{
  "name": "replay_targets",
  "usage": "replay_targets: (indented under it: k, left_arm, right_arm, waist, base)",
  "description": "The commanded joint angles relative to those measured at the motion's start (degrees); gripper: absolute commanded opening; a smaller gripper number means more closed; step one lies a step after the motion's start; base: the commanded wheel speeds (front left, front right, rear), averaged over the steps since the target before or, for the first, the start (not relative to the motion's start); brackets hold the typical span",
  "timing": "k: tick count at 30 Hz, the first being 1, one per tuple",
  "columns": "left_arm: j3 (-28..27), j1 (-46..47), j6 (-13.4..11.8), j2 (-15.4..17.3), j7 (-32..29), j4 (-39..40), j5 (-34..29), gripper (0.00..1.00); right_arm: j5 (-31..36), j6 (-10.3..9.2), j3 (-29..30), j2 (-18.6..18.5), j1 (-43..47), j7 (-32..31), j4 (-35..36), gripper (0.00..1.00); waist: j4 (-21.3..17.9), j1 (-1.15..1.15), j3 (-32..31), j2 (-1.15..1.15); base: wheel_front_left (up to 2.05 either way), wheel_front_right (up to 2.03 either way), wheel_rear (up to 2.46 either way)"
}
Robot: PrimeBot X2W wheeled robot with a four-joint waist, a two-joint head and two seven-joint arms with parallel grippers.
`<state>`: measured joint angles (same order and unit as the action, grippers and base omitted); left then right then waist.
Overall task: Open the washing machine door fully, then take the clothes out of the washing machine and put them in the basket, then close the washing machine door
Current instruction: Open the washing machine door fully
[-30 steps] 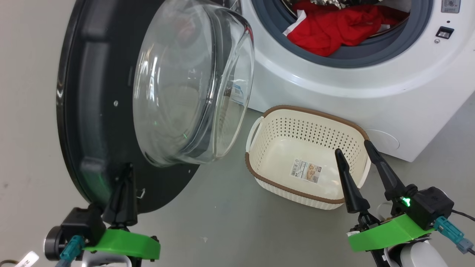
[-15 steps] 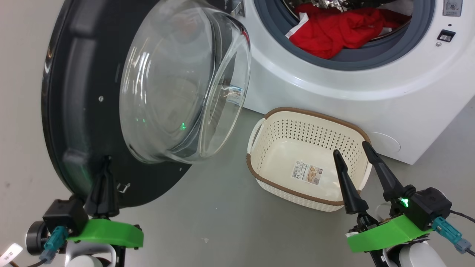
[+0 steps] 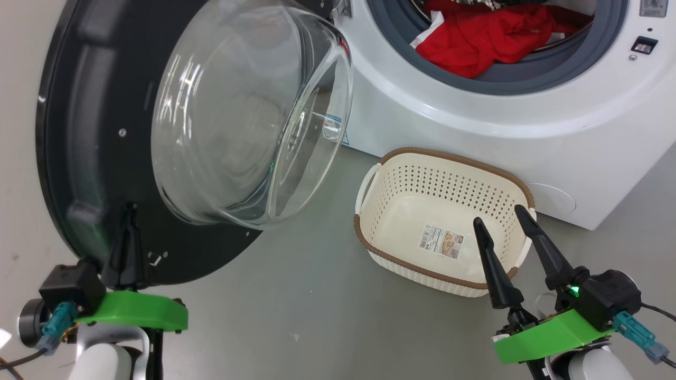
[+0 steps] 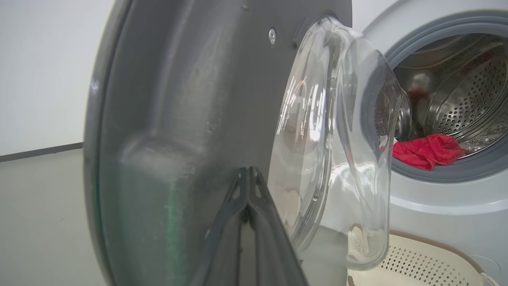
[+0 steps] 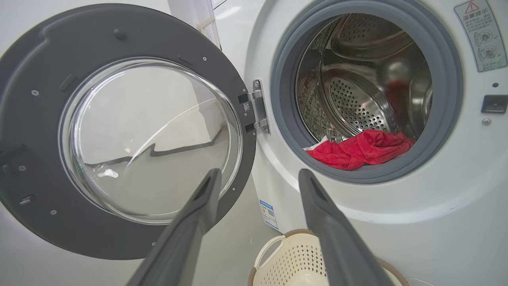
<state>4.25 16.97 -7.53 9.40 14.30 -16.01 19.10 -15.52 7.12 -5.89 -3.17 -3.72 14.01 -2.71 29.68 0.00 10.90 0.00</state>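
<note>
The washing machine door (image 3: 79, 132) stands swung out to the left, its clear glass bowl (image 3: 237, 116) bulging toward me. My left gripper (image 3: 128, 211) is shut, and its joined fingertips (image 4: 248, 171) rest against the dark inner face of the door (image 4: 178, 99) near its lower edge. Red clothes (image 3: 486, 39) with a white part lie in the mouth of the white washing machine (image 3: 475, 121), on the grey rubber ring. The cream basket (image 3: 449, 158) sits empty on the floor in front of the machine. My right gripper (image 3: 499, 216) hangs open over the basket's near right corner, holding nothing.
Grey floor (image 3: 317, 295) stretches between the door and the basket. The door's hinge (image 5: 256, 111) sits at the left of the drum opening. A pale wall (image 4: 39, 59) rises behind the door. The clothes (image 5: 365, 149) lie low in the steel drum.
The door has swung further open to the left, and my shut left gripper has moved left with it. My right gripper has stayed open over the basket.
</note>
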Motion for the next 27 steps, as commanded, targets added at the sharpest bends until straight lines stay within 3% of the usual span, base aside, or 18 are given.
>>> replay_targets:
  k: [1,27]
  left_arm:
    - [-3.39,2.71,-0.01,1.95,0.68,0.72,-0.52,0.00]
    - [-12.60,8.26,3.36,1.06,0.70,-6.44,-5.22,0.00]
  right_arm:
    - [0.75,0.36,-1.13,0.29,-0.53,-0.28,1.83,1.00]
    - [2.52,0.36,-0.99,0.29,-0.18,-2.92,3.98,1.00]
  waist:
    - [0.03,0.00,0.19,0.00]
    - [-0.54,0.00,1.18,0.00]
  base:
    - [0.00,0.00,0.00]
    - [0.00,0.00,0.00]
